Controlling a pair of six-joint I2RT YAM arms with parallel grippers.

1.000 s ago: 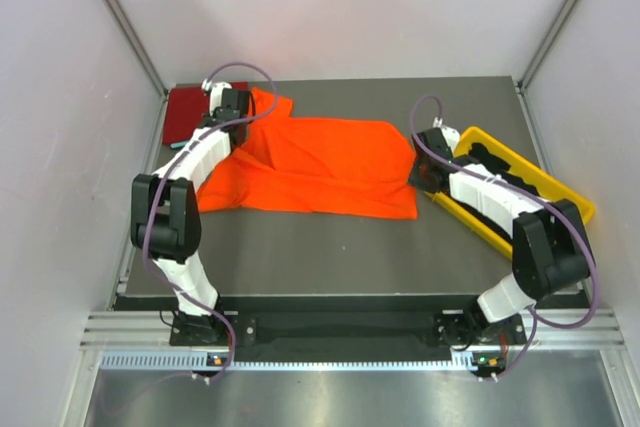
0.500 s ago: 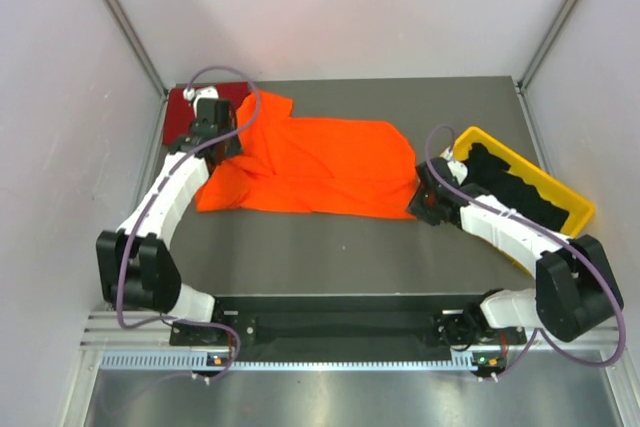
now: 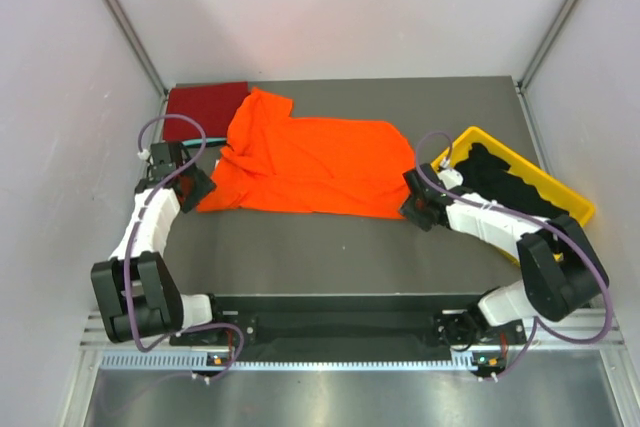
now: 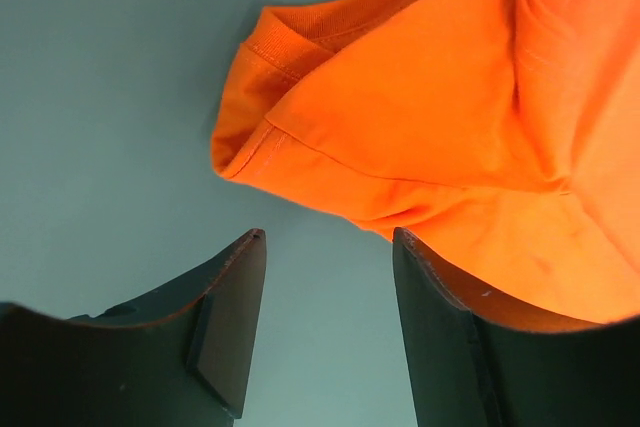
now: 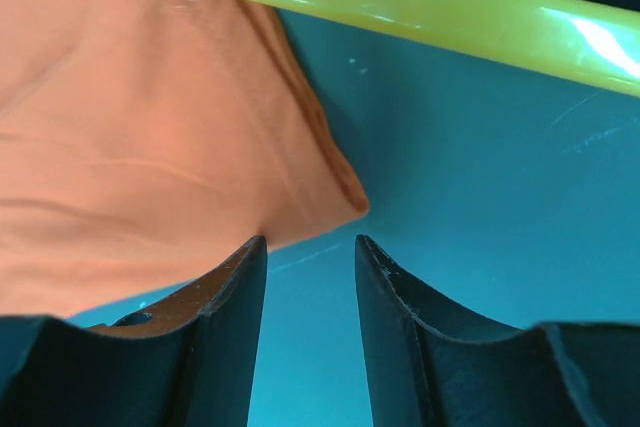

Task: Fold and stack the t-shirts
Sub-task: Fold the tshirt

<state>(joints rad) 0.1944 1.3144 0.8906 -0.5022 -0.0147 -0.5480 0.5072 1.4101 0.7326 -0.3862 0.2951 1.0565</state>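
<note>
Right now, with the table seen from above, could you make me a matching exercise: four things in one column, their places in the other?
Things:
1. orange shirt
2. dark red shirt
3. yellow bin
4. black shirts

Places:
A. inside the bin
B. far left corner
C. at the right side
D. spread across the middle

Pairs: 1-D, 2-B, 3-C, 4-A.

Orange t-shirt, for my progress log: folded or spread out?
Spread out, not folded. The orange t-shirt lies wide across the table, with only its left end rumpled and doubled over.
</note>
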